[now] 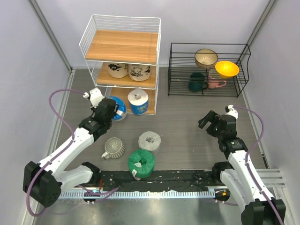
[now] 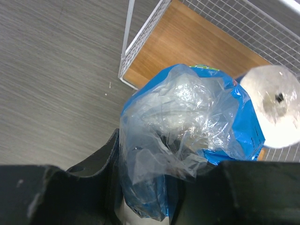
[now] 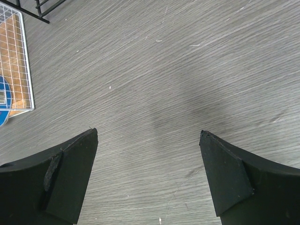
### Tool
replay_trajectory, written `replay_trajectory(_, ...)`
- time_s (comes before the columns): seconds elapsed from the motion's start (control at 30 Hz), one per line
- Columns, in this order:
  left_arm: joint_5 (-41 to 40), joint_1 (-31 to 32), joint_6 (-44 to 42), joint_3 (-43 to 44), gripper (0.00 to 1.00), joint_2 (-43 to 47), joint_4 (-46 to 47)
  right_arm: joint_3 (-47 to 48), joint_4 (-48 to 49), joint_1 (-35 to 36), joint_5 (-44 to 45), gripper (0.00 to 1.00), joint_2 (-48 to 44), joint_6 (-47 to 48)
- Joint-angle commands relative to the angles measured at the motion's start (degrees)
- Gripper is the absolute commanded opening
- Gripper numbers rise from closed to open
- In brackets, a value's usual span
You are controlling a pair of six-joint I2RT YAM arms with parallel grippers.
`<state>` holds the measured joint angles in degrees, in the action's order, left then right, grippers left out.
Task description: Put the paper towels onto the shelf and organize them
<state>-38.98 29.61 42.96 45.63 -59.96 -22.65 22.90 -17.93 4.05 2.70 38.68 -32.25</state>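
nearest the arm bases a green roll [image 1: 141, 161] lies on the grey tabletop [image 1: 183, 131]. a grey roll [image 1: 149, 141] sits just behind it, and whether the two touch is hard to tell. a ribbed pale mug [image 1: 114, 147] stands to their left. neither wrist view shows these three.

the left arm reaches forward and inward. its left pincer [image 1: 114, 110] is pinching the blue-white roll [image 1: 121, 112] at the front left corner of the shelf [image 1: 123, 46]. from above, the wrist covers much of that roll, so i cannot tell whether it rests on the tabletop or hangs clear. the left wrist view shows it close up: crinkled clear wrap over blue, wedged between two black fingers [image 2: 89, 178], with its lower end cut off by the frame edge. just beyond it, the round end of the white-blue roll [image 2: 276, 105] is washed out and blurred. the overhead view places that roll on the bottom board.

the right arm stretches forward from its base, well apart from every roll. its right pincer [image 3: 150, 173] is spread wide over bare tabletop. its wrist view catches a corner of the shelf at the left edge and a bit of the black rack at the top left.

farther back, a tan roll [image 1: 117, 70] and a second tan roll [image 1: 139, 71] sit side by side on the middle board, with their tops hidden under the top board.

at the far right, a low black rack [image 1: 208, 91] holds two bowls and two mugs, these seen only from above.
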Motion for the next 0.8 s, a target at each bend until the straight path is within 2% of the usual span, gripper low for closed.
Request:
replay_trajectory(0.0,-1.45,-2.00,0.11,3.59,0.00,-3.39,9.91,0.66,2.55,0.25,0.82,0.96,1.31,0.61)
replay_trajectory(0.27,-2.24,-4.11,-0.07,4.21,0.00,-9.82,14.82,0.66,3.52,0.25,1.52,0.96,2.28,1.22)
replay_trajectory(0.53,-4.00,-4.20,4.85,3.77,0.00,-13.51,19.66,0.75,3.61,0.25,1.96,0.96,3.07,1.23)
replay_trajectory(0.77,-4.43,-4.20,6.87,6.40,0.00,-17.55,20.28,0.75,3.52,0.25,2.05,0.96,3.07,1.40)
